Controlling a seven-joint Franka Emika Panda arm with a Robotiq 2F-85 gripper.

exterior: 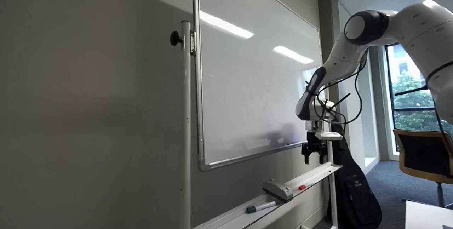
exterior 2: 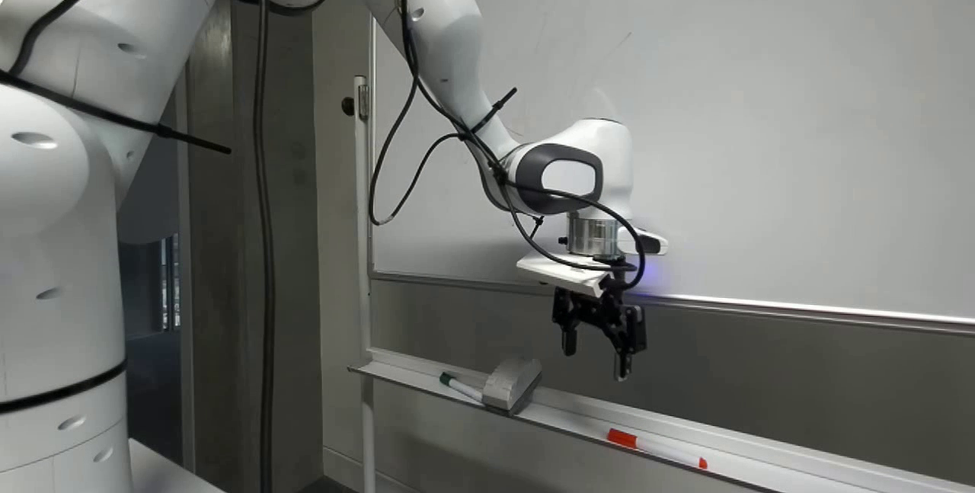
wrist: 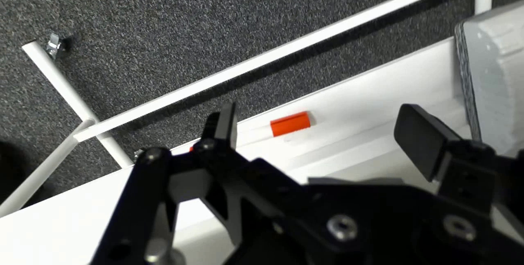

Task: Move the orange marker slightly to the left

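The orange marker, a white pen with an orange-red cap and end, lies on the white whiteboard tray in both exterior views [exterior: 302, 187] [exterior 2: 661, 448]. Its cap also shows in the wrist view [wrist: 290, 123]; a finger hides part of its body there. My gripper [exterior: 314, 160] is open and empty, pointing down above the tray, and also shows in an exterior view [exterior 2: 596, 362]. In the wrist view the fingers [wrist: 318, 130] are wide apart, with the cap seen between them and the far end behind the left finger. Nothing touches the marker.
A grey eraser [exterior: 278, 190] [exterior 2: 512, 385] [wrist: 495, 76] sits on the tray [exterior 2: 800, 470] beyond the marker's cap. A green-capped marker [exterior: 261, 207] [exterior 2: 461, 387] lies past the eraser. The whiteboard [exterior: 254, 98] stands close behind the gripper. A black bag [exterior: 354, 190] leans near the tray's end.
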